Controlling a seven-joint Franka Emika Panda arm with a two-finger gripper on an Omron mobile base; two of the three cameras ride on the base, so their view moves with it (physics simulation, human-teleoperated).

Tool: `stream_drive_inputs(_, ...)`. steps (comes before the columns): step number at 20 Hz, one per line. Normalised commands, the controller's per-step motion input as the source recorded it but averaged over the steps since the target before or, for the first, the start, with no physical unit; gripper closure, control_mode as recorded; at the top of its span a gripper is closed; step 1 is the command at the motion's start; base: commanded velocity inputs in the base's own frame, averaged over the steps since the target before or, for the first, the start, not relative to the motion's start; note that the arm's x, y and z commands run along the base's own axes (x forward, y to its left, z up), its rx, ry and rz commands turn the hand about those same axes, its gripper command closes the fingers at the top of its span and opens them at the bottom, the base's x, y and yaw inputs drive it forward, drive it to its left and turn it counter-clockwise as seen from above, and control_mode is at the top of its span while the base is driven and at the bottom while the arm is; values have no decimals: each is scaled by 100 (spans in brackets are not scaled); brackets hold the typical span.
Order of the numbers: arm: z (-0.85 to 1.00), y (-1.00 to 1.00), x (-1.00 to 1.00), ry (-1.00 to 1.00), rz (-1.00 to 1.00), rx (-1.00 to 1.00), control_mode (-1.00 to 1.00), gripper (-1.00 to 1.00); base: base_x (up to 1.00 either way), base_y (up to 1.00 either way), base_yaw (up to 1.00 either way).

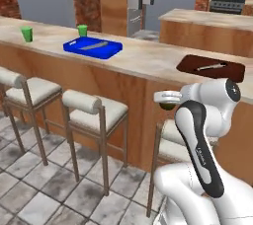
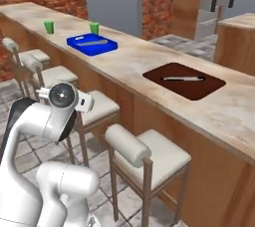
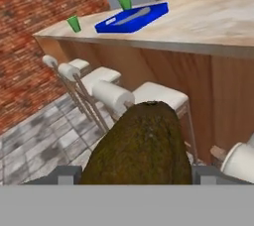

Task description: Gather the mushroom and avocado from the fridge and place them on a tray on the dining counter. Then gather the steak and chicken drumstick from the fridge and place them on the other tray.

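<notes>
Gripper (image 3: 136, 173) clamps the avocado (image 3: 141, 145) at lower centre, hiding stools behind. Blue tray (image 3: 131, 19), upper centre, holds an indistinct grey item.

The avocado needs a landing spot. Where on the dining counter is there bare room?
The dining counter is bare between the tray and the other tray. Each tray has an utensil on it with room around. One green cup crowds the blue tray's far side; the other stands well off to its left.

Even, shadowless rendered light, soft low-resolution blur throughout.
</notes>
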Motion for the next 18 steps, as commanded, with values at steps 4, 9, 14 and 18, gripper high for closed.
stream_drive_inputs(4,0,0,0,0,0,0,100,100,48,43,-54)
stream_drive_inputs(9,0,0,0,0,0,0,100,100,51,43,-54)
stream_drive_inputs(14,0,0,0,0,0,0,100,100,56,39,-51)
stream_drive_inputs(18,0,0,0,0,0,0,100,100,41,77,-34)
